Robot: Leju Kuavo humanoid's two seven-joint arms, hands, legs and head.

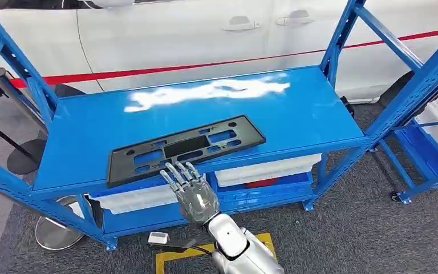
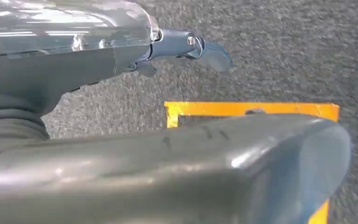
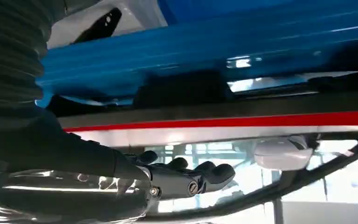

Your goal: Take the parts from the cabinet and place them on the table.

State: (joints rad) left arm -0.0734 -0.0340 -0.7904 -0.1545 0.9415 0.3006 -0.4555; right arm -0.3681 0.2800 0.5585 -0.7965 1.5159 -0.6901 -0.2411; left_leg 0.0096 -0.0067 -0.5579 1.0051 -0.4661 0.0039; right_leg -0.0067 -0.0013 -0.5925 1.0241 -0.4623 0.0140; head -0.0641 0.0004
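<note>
Part: black plastic plate lay flat on the blue shelf, near its front edge.
Right hand: fingers spread, tips near the plate's front edge, grasping nothing.
Left hand: over grey carpet, state unclear.

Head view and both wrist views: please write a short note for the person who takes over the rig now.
Right hand: empty, fingers spread, at the front edge of the blue shelf, fingertips close to the black plastic part; contact cannot be told.
Left hand: hangs over the grey carpet, holds nothing, fingers apart.
The part lies flat on the shelf's top level.
Done: nothing placed yet.
Left: grip the part, lift it, carry it to the table.
</note>
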